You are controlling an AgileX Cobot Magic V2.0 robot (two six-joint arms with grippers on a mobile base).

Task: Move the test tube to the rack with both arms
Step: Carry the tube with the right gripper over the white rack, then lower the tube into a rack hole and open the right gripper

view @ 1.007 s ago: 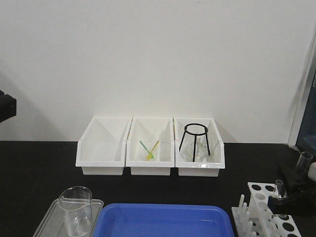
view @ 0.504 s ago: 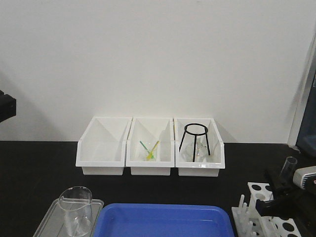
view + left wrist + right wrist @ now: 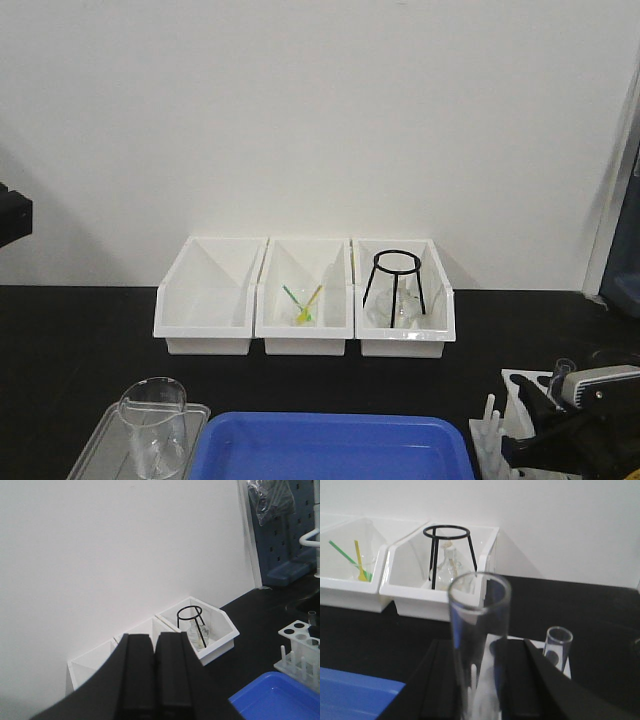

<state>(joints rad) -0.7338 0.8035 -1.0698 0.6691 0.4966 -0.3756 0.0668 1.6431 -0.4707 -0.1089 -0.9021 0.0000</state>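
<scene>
Right gripper (image 3: 481, 647) here: my two black fingers (image 3: 437, 680) are closed in on the test tube (image 3: 479, 625), one on each side, and it stands straight up between them. The tube itself is plain clear glass, slim, open at the top with a round rim, and there's nothing in it as far as I can see. From the wrist cam I can't see its bottom end, so I can't tell if it's in a hole.

It's right over the white rack (image 3: 522, 392), at the near right corner of the black table (image 3: 80, 340). In the front view only the rim pokes up beside my grey wrist module (image 3: 600, 382). A second, shorter-looking tube (image 3: 558, 642) stands in the rack just beside mine, not touching.

My left gripper (image 3: 155, 645) is up in the air, well away, fingers pressed flat together with nothing in them.

Further back are the three white bins (image 3: 305, 330). The right one holds a black ring stand (image 3: 433, 560) and a glass flask (image 3: 445, 570); the middle one holds green and yellow sticks (image 3: 359, 562). A blue tray (image 3: 330, 445) sits up front, with a beaker (image 3: 155, 425) to its left.
</scene>
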